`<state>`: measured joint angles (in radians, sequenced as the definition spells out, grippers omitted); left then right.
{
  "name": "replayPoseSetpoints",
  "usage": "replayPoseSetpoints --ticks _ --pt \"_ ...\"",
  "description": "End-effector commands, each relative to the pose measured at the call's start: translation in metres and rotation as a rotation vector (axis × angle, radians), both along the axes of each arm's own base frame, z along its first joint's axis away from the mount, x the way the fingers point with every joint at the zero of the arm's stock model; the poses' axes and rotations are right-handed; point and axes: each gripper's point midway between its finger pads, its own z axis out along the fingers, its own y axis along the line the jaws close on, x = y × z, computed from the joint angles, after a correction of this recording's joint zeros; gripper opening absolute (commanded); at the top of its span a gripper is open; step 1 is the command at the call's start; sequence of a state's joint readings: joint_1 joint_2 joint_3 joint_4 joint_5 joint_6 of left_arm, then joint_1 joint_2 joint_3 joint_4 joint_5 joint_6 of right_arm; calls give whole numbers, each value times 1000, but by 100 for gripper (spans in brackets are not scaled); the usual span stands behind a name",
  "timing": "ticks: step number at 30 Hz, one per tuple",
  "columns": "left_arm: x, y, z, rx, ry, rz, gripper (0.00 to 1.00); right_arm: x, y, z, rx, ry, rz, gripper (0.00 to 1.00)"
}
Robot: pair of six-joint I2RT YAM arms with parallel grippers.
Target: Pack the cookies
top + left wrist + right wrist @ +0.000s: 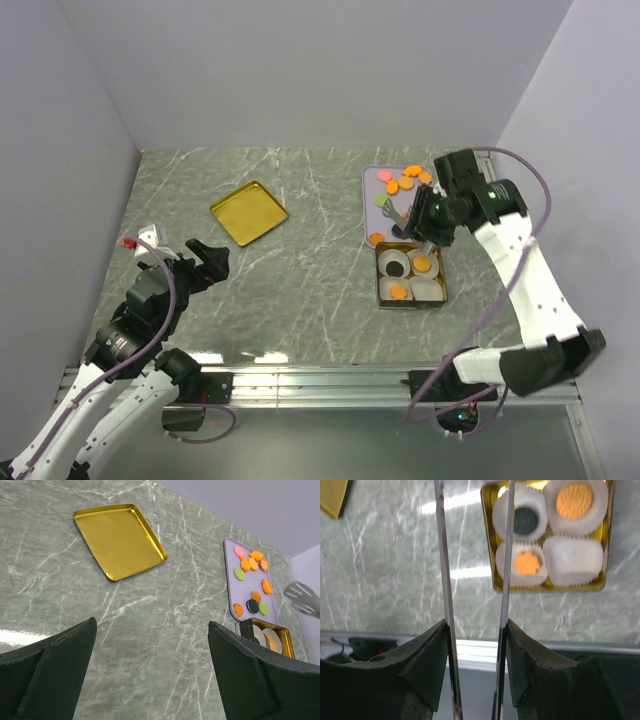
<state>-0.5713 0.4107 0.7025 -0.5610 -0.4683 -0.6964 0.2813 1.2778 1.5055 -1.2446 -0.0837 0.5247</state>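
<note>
Metal tongs (444, 580) sit between the right fingers (427, 665), which squeeze the two thin blades from both sides. The blades run straight out ahead of the fingers. Their tips go past the top of the wrist picture, so I cannot tell if they hold anything. The left fingers (55, 670) are spread wide and hold nothing. They are over the left side of the bench (300, 270), well apart from the food.

Most of the cookies (252, 562) lie loose on the purple tray (231, 587), at the far right of the bench. The gold tin (550, 586) sits just beside that tray, on the side closer to the arms. It has four white paper cups. Three hold one cookie each: one black and two orange. The fourth cup (575, 560) is empty.

The right arm is much nearer. From above, its fingers hang close to where the tray meets the tin, and the tongs reach out over the near part of the tray. So the loose cookies lie ahead of the tongs, and the tin lies back toward the arm's base. In the wrist view, one blade crosses the left two cups. The empty cup is in the near right corner of the tin, away from the blades. I think the next cookie belongs there. A flat gold lid (117, 540) lies far off to the left.
</note>
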Motion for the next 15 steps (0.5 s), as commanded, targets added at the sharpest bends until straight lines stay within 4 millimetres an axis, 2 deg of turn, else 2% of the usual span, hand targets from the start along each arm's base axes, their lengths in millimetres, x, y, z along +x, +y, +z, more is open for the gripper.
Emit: replayPoseSetpoints --ticks 1,7,9,10,15 --pt "0 -4 13 -19 -25 -19 99 51 -4 11 -48 -103 -47 53" --pt "-1 -6 12 -19 -20 -23 99 106 -3 -12 -111 -75 -70 52" --pt "0 -6 11 -16 -16 -21 99 119 -1 -12 -112 -81 -72 52" --pt "0 -6 9 -12 -9 -21 99 127 1 -23 -121 -57 -71 52" --pt "2 -7 6 1 2 -19 99 160 8 -35 -139 -41 -72 51"
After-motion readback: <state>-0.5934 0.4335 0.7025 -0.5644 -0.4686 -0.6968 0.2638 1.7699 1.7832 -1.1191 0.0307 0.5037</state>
